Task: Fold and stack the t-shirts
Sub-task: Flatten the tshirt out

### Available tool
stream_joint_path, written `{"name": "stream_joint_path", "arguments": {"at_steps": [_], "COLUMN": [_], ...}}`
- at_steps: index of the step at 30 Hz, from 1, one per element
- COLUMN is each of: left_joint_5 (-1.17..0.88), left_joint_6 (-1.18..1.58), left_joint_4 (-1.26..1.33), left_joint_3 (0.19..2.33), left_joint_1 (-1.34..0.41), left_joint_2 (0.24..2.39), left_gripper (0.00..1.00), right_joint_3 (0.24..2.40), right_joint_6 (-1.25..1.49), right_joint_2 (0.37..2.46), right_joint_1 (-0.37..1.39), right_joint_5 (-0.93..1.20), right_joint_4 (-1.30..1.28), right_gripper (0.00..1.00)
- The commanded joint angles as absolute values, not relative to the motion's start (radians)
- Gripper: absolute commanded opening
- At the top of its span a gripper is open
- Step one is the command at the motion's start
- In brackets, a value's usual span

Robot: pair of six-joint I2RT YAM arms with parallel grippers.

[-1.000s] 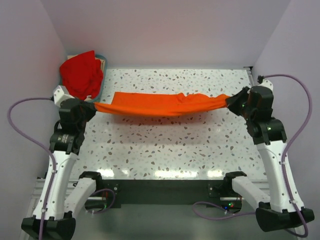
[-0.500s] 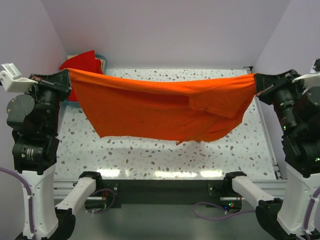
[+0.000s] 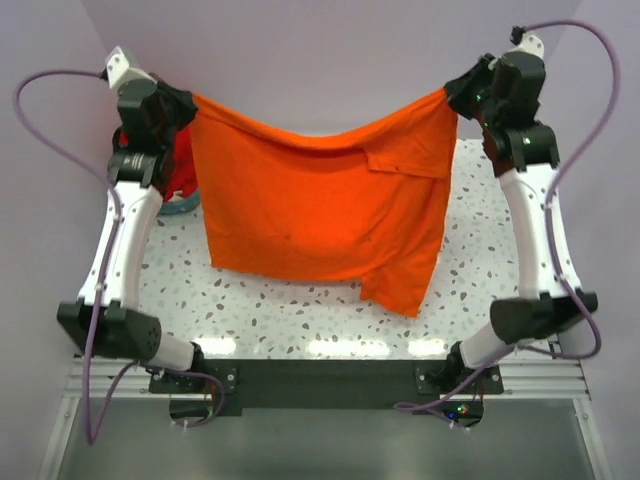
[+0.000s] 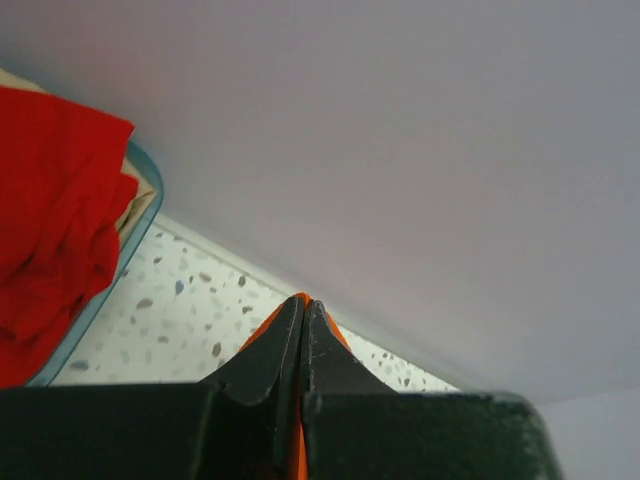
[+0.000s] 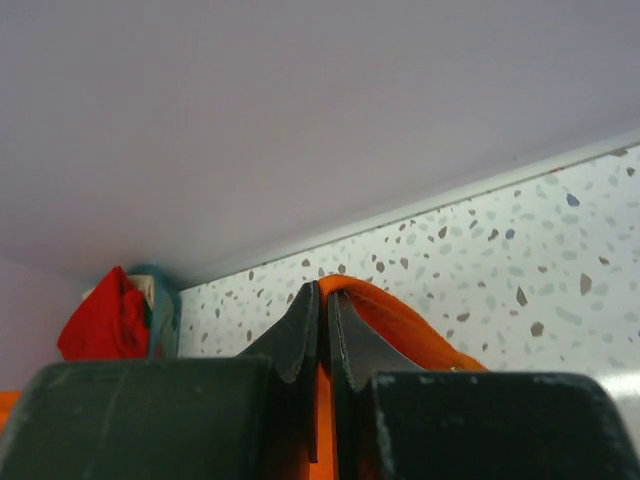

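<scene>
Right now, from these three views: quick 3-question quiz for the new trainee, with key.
1. True or false: the bright orange cloth t-shirt is already folded.
2. Which grips it? A) left hand only B) right hand only C) both hands.
3. Where is the crumpled red cloth t-shirt?
Key: 1 false, it hangs spread out between the arms. 2 C, each hand is shut on an upper corner. 3 in the blue-green plastic basket at the far left.
</scene>
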State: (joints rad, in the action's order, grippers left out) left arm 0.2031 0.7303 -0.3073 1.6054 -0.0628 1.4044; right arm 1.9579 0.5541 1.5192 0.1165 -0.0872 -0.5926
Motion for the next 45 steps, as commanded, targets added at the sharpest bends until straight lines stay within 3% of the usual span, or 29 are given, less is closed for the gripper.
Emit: {"name": "stream_joint_path", "arguments": {"at_steps": [1,7,11,19,26,28,29,33,37,40,45], "left_joint_5": [0.180,0.143,0.143,0.141,0.120,0.109,0.104,0.055,0.043,0.078,0.204], "left_joint_6": [0.704,0.700,0.695,0.732,0.778,0.787,0.790,0.808,0.859,0.893,0.914], "left_joint_4": [-0.123,-0.138,-0.144,-0.058,-0.021,-0.015,-0.015,0.025,0.017,0.008,-0.110], "left_joint_3": [1.811,2.161,2.172,1.616,1.076,1.005,0.944,0.848,0.694,0.609,0.520], "left_joint_1": [-0.037,-0.005,0.000,0.000,0.000,0.000,0.000,0.000,0.000,0.000,0.000], "left_joint_2": [1.572,1.827,1.855,1.596,1.436,1.440,1.448,1.509,1.471,1.388,1.263], "left_gripper": [0.00,0.00,0.00,0.00,0.00,0.00,0.00,0.01,0.24,0.37,0.48], "right_joint_3": [2.196,2.502,2.401,1.777,1.361,1.284,1.266,1.214,1.061,0.936,0.764], "right_joint_6": [0.526,0.515,0.526,0.548,0.522,0.511,0.509,0.511,0.544,0.566,0.578], "right_joint_2": [1.676,1.867,1.856,1.565,1.468,1.483,1.511,1.577,1.514,1.413,1.276], "right_joint_1": [0.112,0.101,0.087,0.046,0.028,0.028,0.028,0.028,0.026,0.032,0.046], "right_joint_5": [-0.075,-0.101,-0.092,-0.057,-0.040,-0.040,-0.040,-0.006,-0.003,0.026,0.049], "right_joint_4": [-0.422,-0.413,-0.393,-0.357,-0.439,-0.446,-0.445,-0.459,-0.427,-0.405,-0.403], "right_gripper": [0.00,0.00,0.00,0.00,0.00,0.06,0.17,0.30,0.56,0.57,0.57]}}
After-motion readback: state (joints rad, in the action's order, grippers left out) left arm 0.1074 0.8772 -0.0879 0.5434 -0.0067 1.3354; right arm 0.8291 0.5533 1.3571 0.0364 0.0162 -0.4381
